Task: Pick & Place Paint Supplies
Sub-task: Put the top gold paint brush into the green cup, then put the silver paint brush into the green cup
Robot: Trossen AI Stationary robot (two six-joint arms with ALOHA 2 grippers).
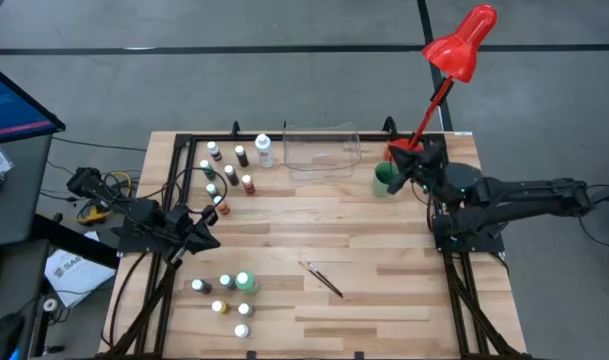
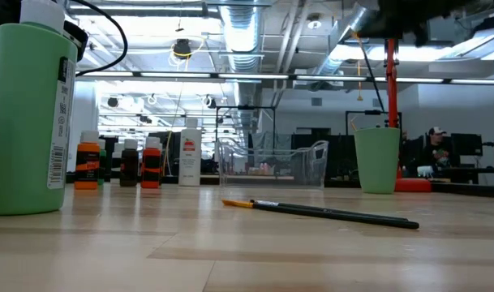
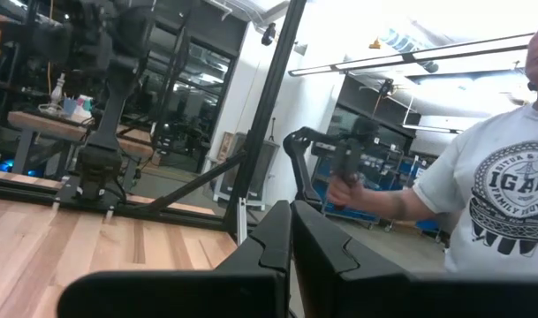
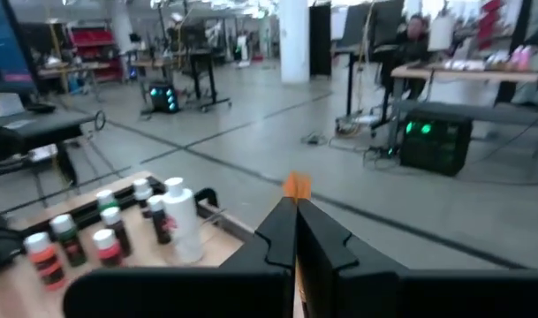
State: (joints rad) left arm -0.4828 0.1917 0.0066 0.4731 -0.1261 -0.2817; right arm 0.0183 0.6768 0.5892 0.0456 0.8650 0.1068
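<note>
Small white-capped bottles stand in a cluster at the table's far left, beside a taller white bottle. A second cluster with a tall green bottle stands near the front edge. Two dark brushes lie flat mid-table. My right gripper hovers by the green cup, shut on a thin orange-tipped brush. My left gripper is raised at the table's left between the two clusters, shut and holding nothing. My right gripper pinches a thin brush between its two fingers. The brush's orange end sticks out just past the fingertips. The fingers hide the rest of the brush, and the high view does not show how it hangs.
A clear plastic tray sits at the far edge, left of the green cup. A red desk lamp rises from the far right corner over my right arm. Bare wood lies around the loose brushes. A person stands beyond the table.
</note>
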